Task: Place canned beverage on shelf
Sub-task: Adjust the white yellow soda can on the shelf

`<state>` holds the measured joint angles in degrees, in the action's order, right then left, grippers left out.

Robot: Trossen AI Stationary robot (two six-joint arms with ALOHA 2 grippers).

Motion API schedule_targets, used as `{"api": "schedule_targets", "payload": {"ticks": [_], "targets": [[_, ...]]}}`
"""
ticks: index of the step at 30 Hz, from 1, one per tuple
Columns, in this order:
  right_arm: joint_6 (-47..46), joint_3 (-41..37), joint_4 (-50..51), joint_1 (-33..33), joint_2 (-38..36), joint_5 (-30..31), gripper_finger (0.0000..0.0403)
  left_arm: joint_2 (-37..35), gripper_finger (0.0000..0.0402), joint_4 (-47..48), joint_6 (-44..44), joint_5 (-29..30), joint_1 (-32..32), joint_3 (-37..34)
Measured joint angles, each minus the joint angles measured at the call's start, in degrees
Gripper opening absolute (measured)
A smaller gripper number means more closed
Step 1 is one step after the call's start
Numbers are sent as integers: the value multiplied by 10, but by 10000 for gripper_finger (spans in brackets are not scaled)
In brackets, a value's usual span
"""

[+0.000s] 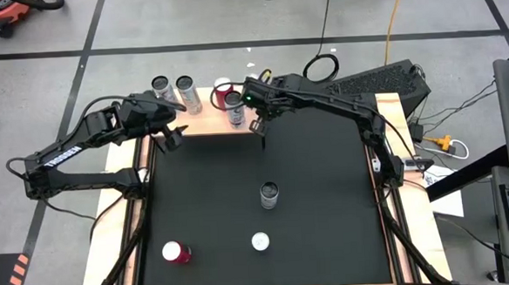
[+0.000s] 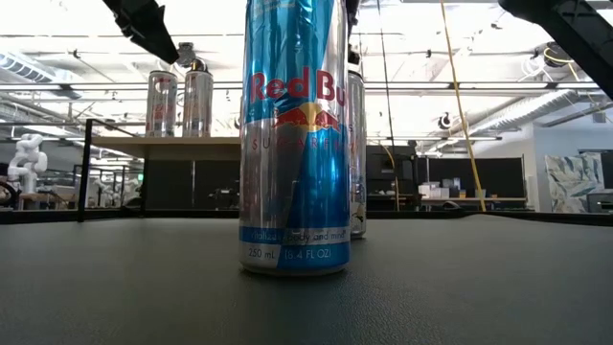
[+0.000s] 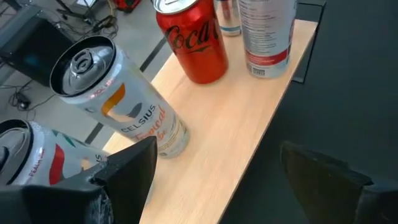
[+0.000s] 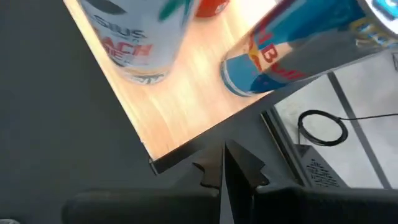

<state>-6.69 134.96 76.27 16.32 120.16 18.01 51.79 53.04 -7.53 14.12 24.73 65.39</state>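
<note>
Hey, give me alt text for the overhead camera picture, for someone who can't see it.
Seen from above, five cans stand on a wooden shelf at the far edge of a black table, with three more cans on the table. The open left pincer and shut right pincer hover at the shelf's near edge.

Light wooden shelf (image 1: 203, 117) at table's far edge, several cans upright on it.
</note>
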Motion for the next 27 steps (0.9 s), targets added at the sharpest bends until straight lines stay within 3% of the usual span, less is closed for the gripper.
{"api": "schedule_targets", "payload": {"ticks": [5,12,15,20,27], "targets": [[-25,0,-3,-11,0,-1,0,1,343,-4,12,41,0,0],[-58,0,-26,-22,0,-1,0,8,343,-1,26,53,0,0],[-63,0,-33,-26,0,-1,0,11,343,0,32,94,0,-6],[-65,0,-51,-34,0,-1,0,11,343,-4,42,162,0,-39],[-91,0,-53,-38,0,-1,0,11,343,-71,3,170,-1,-98]]}}
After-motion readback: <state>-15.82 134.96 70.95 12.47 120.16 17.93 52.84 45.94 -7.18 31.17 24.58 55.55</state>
